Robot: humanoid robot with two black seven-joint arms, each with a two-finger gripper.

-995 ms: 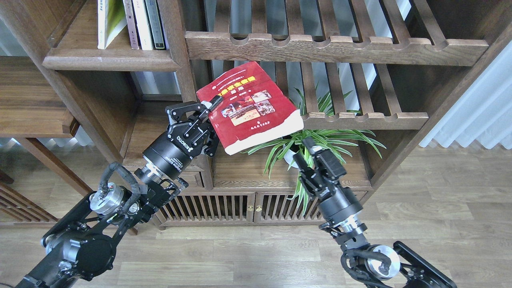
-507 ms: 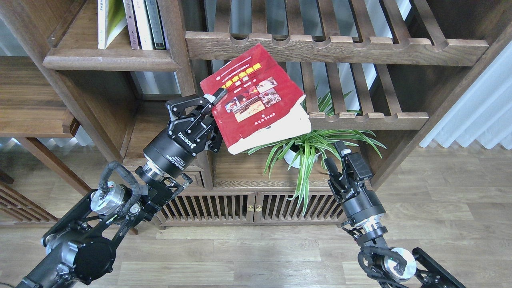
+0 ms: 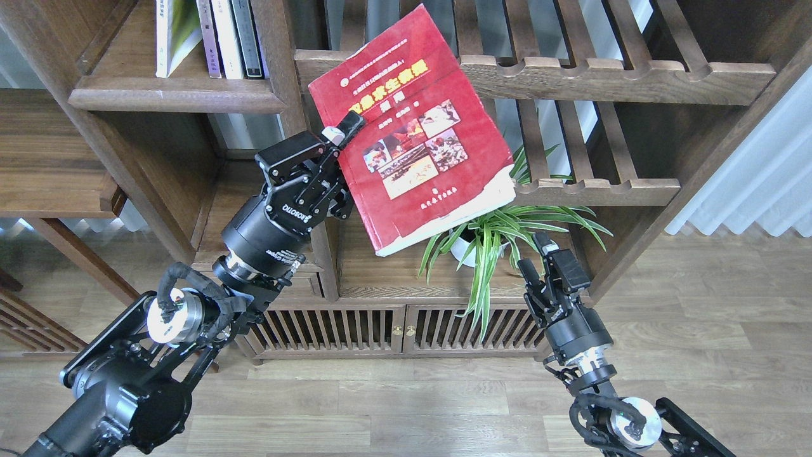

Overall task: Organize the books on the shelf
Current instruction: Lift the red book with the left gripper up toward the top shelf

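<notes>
Since a second ago the red book [image 3: 412, 127] is rising and tipping upright, pinched along its spine edge by my left gripper [image 3: 339, 136]. That is bringing it nearer the shelf [image 3: 171, 95] at upper left, where other books [image 3: 209, 38] are standing. Its top corner is now crossing the notched rail [image 3: 571, 73], and the upright post [image 3: 279, 70] is standing between book and shelf. My right gripper [image 3: 539, 254], fingers apart and empty, is hanging back beside the plant [image 3: 501, 228].
</notes>
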